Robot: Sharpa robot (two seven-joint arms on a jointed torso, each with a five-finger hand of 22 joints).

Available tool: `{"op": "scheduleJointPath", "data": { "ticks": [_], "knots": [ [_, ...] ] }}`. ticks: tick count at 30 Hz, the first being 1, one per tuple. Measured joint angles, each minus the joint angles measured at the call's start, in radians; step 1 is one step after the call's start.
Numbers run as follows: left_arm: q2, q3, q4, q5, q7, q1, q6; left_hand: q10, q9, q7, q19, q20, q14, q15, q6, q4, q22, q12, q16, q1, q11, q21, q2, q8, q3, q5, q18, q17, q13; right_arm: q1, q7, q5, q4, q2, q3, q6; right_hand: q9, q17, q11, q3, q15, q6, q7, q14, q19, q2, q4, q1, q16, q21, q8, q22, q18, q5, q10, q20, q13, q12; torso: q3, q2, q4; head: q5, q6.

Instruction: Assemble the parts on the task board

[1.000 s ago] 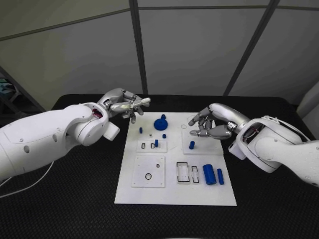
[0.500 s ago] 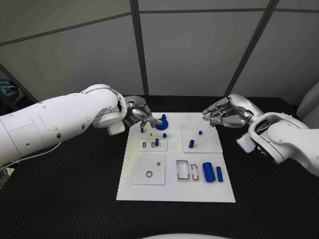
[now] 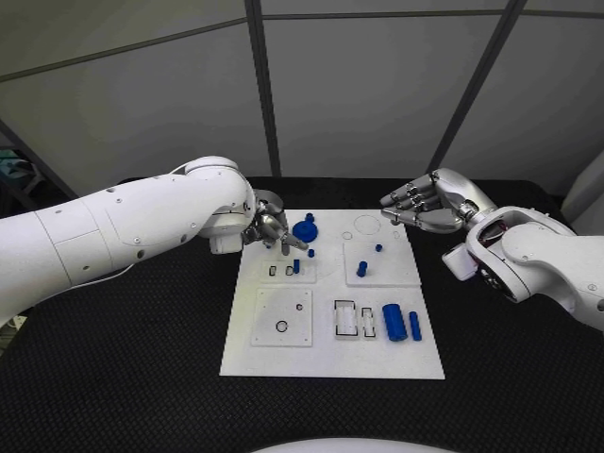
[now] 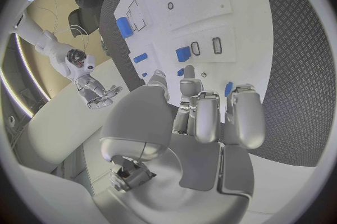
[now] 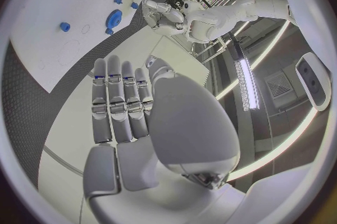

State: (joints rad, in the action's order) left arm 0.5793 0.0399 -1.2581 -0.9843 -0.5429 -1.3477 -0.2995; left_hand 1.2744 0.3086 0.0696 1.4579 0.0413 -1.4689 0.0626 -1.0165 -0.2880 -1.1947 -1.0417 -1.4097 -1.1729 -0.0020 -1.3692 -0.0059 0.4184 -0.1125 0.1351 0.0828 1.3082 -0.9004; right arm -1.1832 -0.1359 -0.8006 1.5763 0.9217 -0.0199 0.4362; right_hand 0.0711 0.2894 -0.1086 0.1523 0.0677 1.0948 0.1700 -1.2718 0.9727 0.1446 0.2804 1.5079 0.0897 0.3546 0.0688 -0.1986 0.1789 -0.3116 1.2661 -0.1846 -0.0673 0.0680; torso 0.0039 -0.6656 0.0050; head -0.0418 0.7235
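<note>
A white board point(image 3: 332, 321) lies mid-surface point(image 3: 139, 377), small blue parts point(image 3: 394, 326) scattered across it. The left robot hand point(image 3: 273, 231) hovers at the board's far left corner, fingers nearly closed, holding nothing. The right robot hand point(image 3: 425, 206) hangs beyond the far right corner, fingers loosely spread, holding nothing.

No text, label, brand, number or sign can be read on anything here.
</note>
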Motion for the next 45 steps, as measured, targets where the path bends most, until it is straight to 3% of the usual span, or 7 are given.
{"op": "scheduleJointPath", "data": {
  "ticks": [2, 23, 33, 45],
  "knots": [
    [-0.004, 0.001, 0.002, -0.005, -0.006, 0.0, -0.005, 0.0, 0.009, -0.001, 0.004, -0.004, 0.002, 0.002, 0.002, 0.0, -0.003, -0.006, 0.0, 0.004, 0.0, 0.0, -0.004, 0.009, -0.014, 0.0, 0.0, 0.0, -0.006, 0.0, -0.004, 0.004, -0.001, -0.002, 0.0, 0.006, 0.0, -0.009, -0.004, 0.0, 0.007, -0.004, 0.004, 0.007, -0.005, 0.005, 0.0, -0.005, -0.012, -0.015, 0.0, 0.009, 0.0, 0.0, -0.016, -0.005, 0.003, 0.0, -0.0001, 0.0, 0.0, 0.0, 0.002],
    [-0.041, 0.025, 0.03, -0.032, -0.031, 0.001, -0.042, -0.004, 0.035, -0.004, 0.003, -0.004, 0.004, 0.004, 0.011, 0.0, -0.003, -0.008, 0.0, 0.008, -0.003, 0.0, -0.009, 0.035, -0.027, 0.0, 0.0, 0.0, -0.01, 0.0, -0.014, 0.018, -0.005, -0.014, 0.0, 0.031, 0.0, -0.019, -0.007, 0.0, 0.007, -0.007, 0.007, 0.007, -0.009, 0.009, 0.0, -0.009, -0.018, -0.027, 0.0, 0.019, 0.0, 0.0, -0.019, -0.009, 0.002, 0.0, -0.0013, -0.003, 0.0003, 0.005, 0.019],
    [-0.06, 0.03, 0.048, -0.033, -0.031, 0.001, -0.05, -0.004, 0.043, -0.006, 0.003, -0.004, 0.004, 0.004, 0.013, 0.002, -0.003, -0.008, 0.0, 0.008, -0.003, 0.0, -0.008, 0.04, -0.03, 0.0, 0.0, 0.0, -0.007, 0.0, -0.012, 0.019, -0.009, -0.021, 0.0, 0.032, 0.0, -0.02, -0.007, 0.0, 0.007, -0.007, 0.007, 0.007, -0.009, 0.009, 0.0, -0.009, -0.018, -0.031, 0.0, 0.02, 0.0, 0.0, -0.019, -0.009, 0.002, 0.0, -0.0012, -0.004, 0.0006, 0.006, 0.025],
    [-0.074, 0.033, 0.062, -0.034, -0.029, 0.004, -0.058, -0.007, 0.056, -0.005, 0.003, -0.004, 0.004, 0.004, 0.024, 0.005, -0.002, -0.008, 0.0, -0.01, -0.007, 0.0, 0.01, 0.053, -0.033, 0.0, 0.0, 0.0, -0.004, 0.0, -0.008, 0.019, -0.012, -0.027, 0.0, 0.032, 0.0, -0.021, -0.007, 0.0, 0.007, -0.007, 0.007, 0.007, -0.009, 0.009, 0.0, -0.009, -0.018, -0.031, 0.0, 0.021, 0.0, 0.0, -0.019, -0.009, 0.002, 0.0, -0.0008, -0.004, 0.0006, 0.009, 0.03]
  ]
}}
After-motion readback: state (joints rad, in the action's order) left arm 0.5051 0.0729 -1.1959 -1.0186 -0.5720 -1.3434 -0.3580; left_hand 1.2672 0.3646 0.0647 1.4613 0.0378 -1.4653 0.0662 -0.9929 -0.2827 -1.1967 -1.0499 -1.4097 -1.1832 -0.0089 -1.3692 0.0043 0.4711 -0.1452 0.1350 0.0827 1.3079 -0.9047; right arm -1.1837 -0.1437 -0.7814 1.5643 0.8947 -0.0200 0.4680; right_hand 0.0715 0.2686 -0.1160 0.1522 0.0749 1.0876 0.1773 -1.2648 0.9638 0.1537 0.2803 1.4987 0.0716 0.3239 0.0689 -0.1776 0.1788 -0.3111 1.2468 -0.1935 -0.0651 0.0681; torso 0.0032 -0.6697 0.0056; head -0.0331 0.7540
